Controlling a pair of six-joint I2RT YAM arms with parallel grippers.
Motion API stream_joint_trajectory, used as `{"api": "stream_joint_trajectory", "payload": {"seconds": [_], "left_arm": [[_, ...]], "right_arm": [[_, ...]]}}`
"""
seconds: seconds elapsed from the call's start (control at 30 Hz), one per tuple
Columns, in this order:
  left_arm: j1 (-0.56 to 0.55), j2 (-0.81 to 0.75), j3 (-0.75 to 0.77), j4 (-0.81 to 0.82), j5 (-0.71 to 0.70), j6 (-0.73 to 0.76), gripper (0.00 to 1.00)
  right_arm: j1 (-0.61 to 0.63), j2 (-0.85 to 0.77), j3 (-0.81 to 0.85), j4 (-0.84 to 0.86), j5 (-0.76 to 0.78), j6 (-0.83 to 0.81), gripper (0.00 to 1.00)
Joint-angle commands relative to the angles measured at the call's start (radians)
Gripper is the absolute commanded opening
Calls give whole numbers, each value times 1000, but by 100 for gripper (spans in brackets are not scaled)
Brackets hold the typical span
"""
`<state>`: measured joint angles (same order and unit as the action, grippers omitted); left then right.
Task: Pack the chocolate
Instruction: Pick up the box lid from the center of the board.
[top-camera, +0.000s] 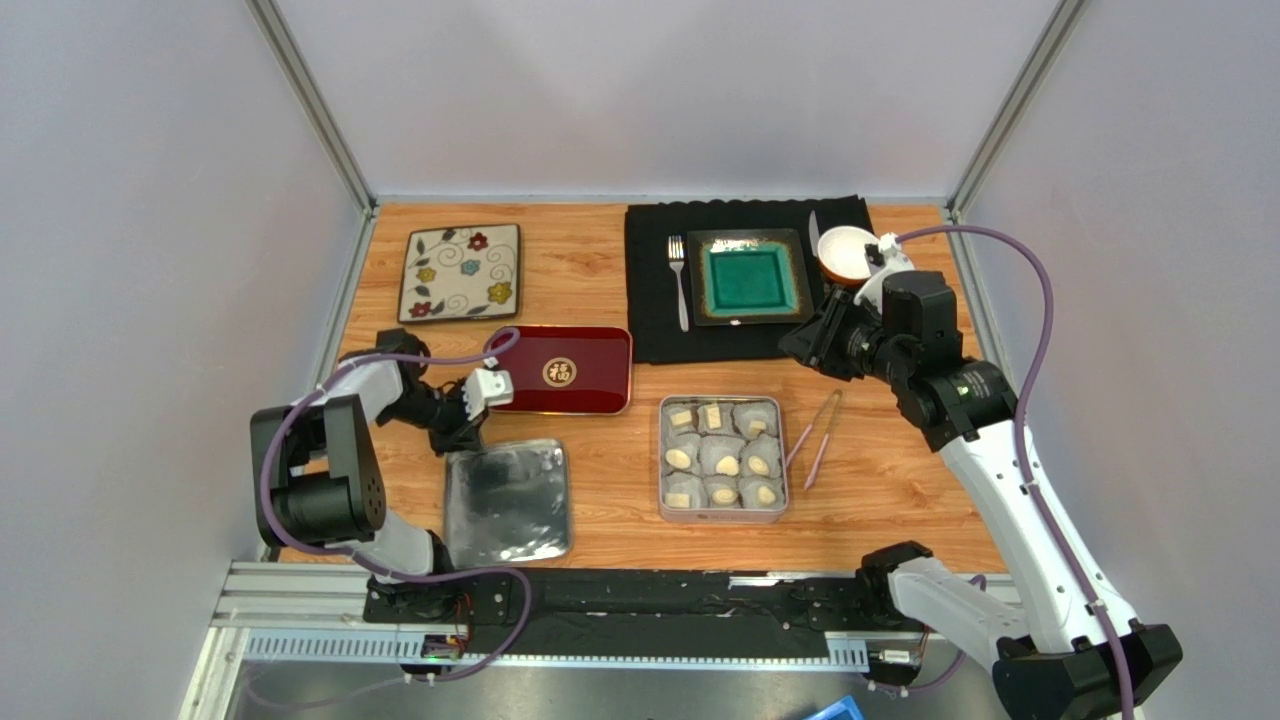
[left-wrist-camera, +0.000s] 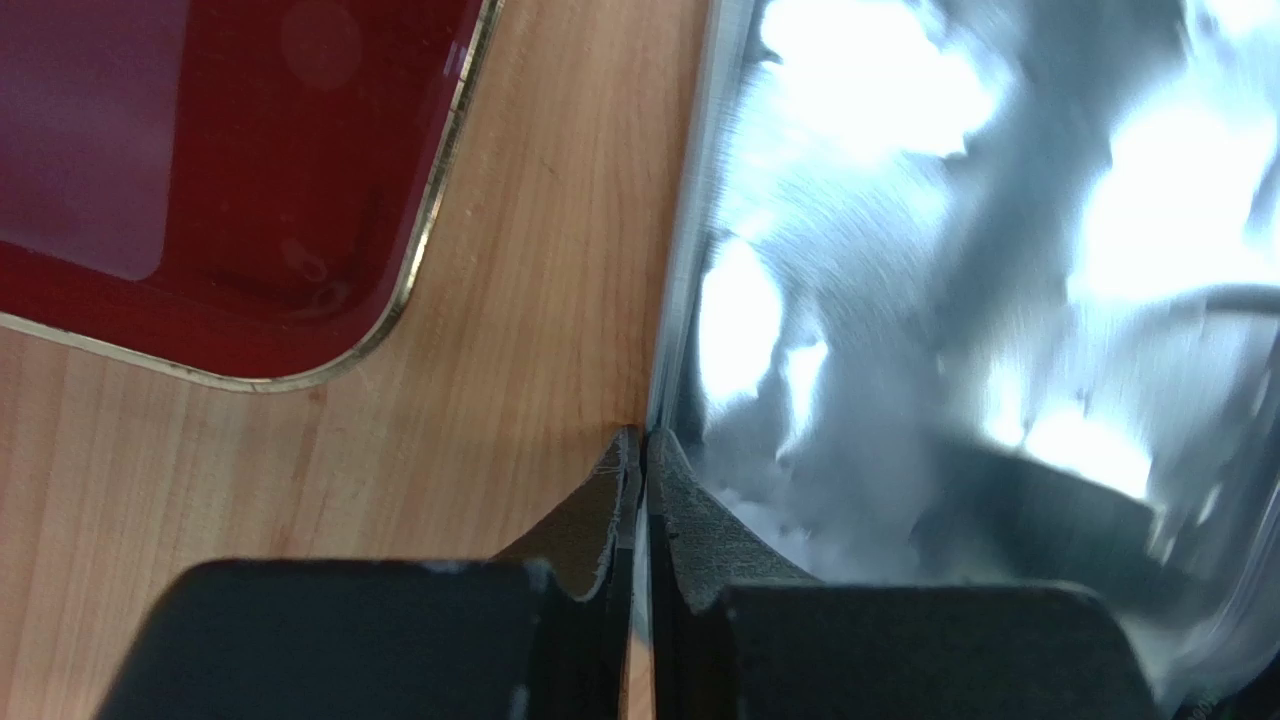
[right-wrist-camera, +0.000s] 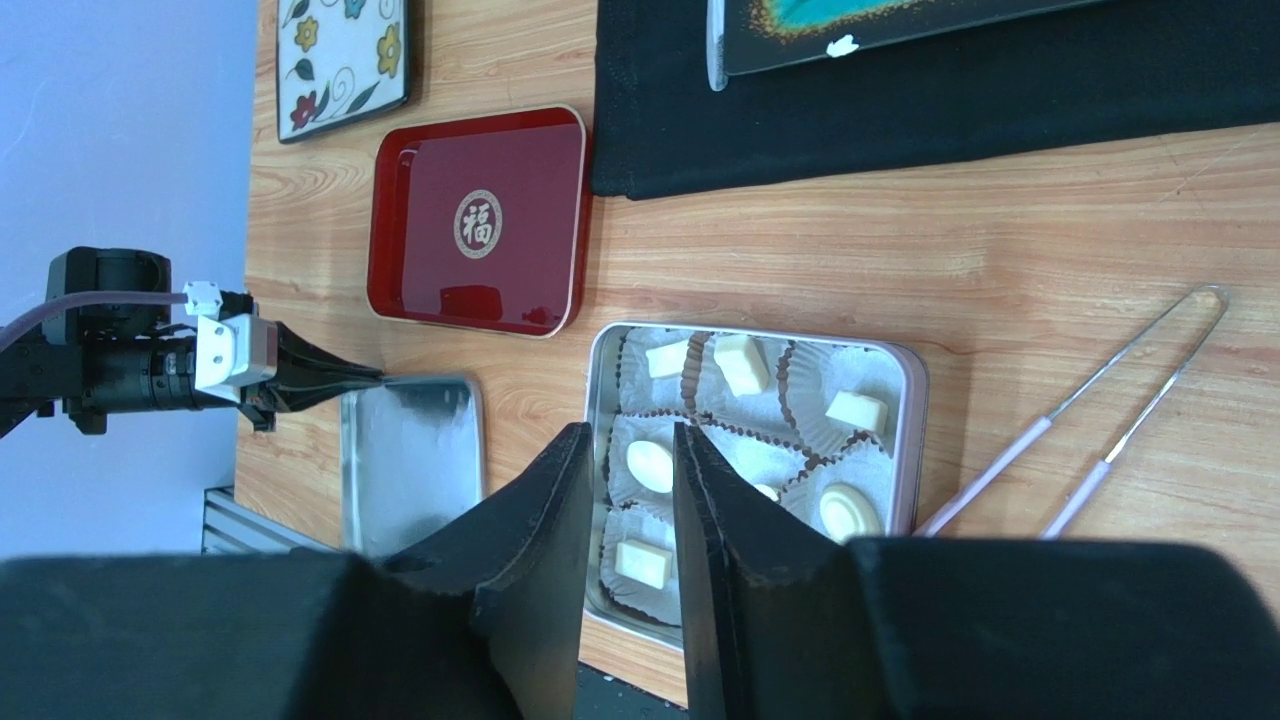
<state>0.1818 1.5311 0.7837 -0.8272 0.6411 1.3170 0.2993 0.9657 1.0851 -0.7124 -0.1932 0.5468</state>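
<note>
- L gripper (left-wrist-camera: 643, 443) had its jaws almost shut. They pinched the thin edge of the silver lid (left-wrist-camera: 962, 300).
- In the L wrist view, the lid's shiny face lay to the right of the L jaws, and the bare wood table (left-wrist-camera: 511, 300) lay to their left.
- Red tray (left-wrist-camera: 226, 165) sat ahead & right of the L jaws. It was near the lid but not touching it.
- R gripper (right-wrist-camera: 628, 432) was up high. Its jaws were a little bit open w/ a thin gap & nothing in them.
- Chocolate (right-wrist-camera: 649, 465) lay well below the R jaws, in white paper cups (right-wrist-camera: 812, 375) inside the open tin (right-wrist-camera: 918, 420).
- Two pieces showed through the gap between the R jaws.
- R jaws touched no chocolate & no tin.
</note>
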Motion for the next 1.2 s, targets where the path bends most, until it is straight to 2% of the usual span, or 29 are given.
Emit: {"api": "stream_joint_trajectory", "payload": {"seconds": [0.0, 0.23, 0.33, 0.5, 0.7, 0.73, 0.8, 0.87, 0.93, 0.97, 1.0, 1.03, 1.07, 1.1, 1.13, 1.17], "left_arm": [[-7, -78, -9, -45, -35, 10, 0], [-11, -301, 35, -180, -28, 31, 0], [-12, -423, 100, -253, -20, 37, 0], [-10, -590, 300, -381, 21, 47, 0], [-10, -758, 491, -400, 69, 30, 0], [-11, -778, 509, -386, 71, 25, 0], [-10, -853, 506, -311, 83, 2, 0], [-11, -944, 456, -191, 86, -13, 0], [-12, -1011, 357, -88, 83, -13, 0], [-10, -1078, 318, 15, 80, 1, 0], [-10, -1110, 277, 67, 78, 4, 0], [-10, -1143, 200, 118, 78, 10, 0], [-10, -1205, 159, 237, 78, 19, 0], [-10, -1239, 111, 319, 74, 11, 0], [-10, -1271, 12, 398, 72, 10, 0], [-10, -1328, -33, 533, 77, 39, 0]], "right_arm": [[15, -21, 24, 39, -20, 11, 28], [61, -16, 24, 57, -23, 22, 22], [99, -2, 41, 68, -9, 25, 21], [196, 36, 82, 77, 20, 36, 21], [276, 91, 119, 129, -26, 97, 31], [276, 96, 107, 151, -55, 113, 39], [276, 117, 92, 212, -125, 177, 45], [278, 142, 67, 254, -170, 228, 59], [279, 154, 39, 347, -230, 328, 71], [279, 171, 6, 393, -283, 369, 75], [279, 180, -19, 507, -313, 428, 79], [279, 194, -42, 572, -343, 549, 80], [278, 211, -65, 641, -397, 629, 81], [279, 253, -114, 797, -422, 698, 81], [281, 274, -134, 873, -443, 841, 81], [284, 295, -154, 946, -471, 904, 81]]}}
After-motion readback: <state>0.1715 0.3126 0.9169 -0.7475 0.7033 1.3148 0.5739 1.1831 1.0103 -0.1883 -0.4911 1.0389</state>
